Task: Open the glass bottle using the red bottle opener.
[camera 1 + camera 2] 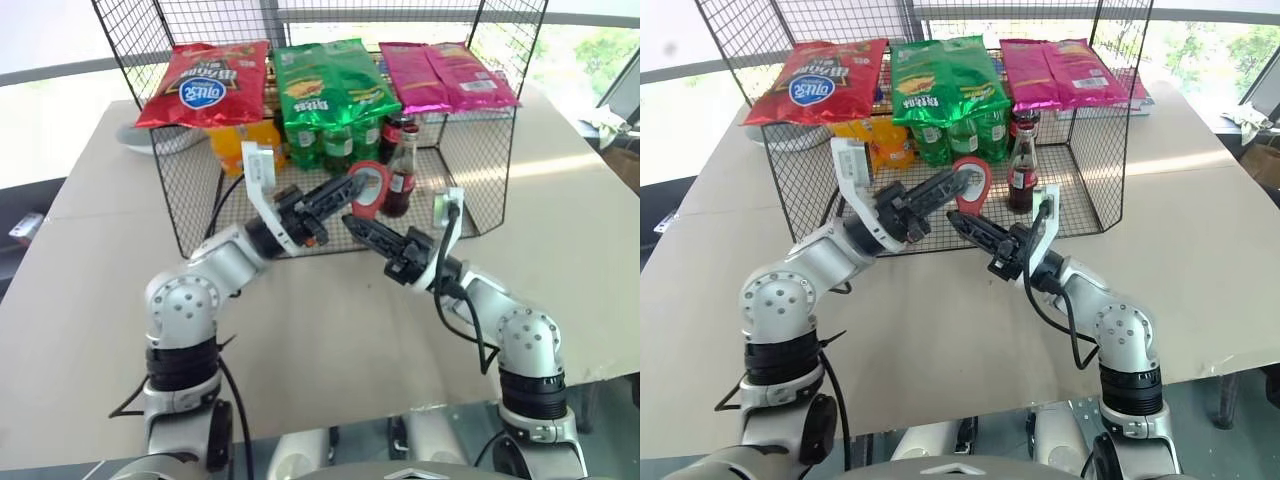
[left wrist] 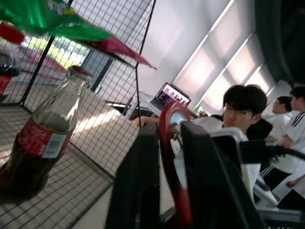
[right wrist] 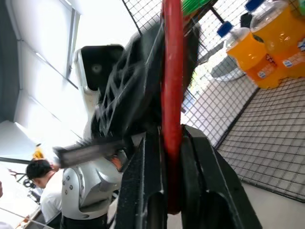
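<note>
Head views: standing upright inside the wire basket (image 1: 190, 215), on its floor, the glass bottle (image 1: 402, 172), cap apparently still on, so opening not yet done. Hovering just in front of the bottle and a little to its left, the red bottle opener (image 1: 371, 189), caught between the left gripper (image 1: 350, 188) and the right gripper (image 1: 355, 224), both reaching toward the bottle from the table (image 1: 90, 290) side. Looking like a handover in mid-air; seating the ring on the cap and levering still to come.

Left wrist view: flanking the opener's red ring (image 2: 174, 157), the two black fingers (image 2: 138, 191); pinching or merely bracketing, cannot tell. Bottle beyond, apart from the opener, cap in plain view against the mesh.

Right wrist view: clamping narrowly on the opener's handle (image 3: 171, 119), the right fingers (image 3: 145, 186). Opener running up in front of the other gripper to the picture's top edge.
</note>
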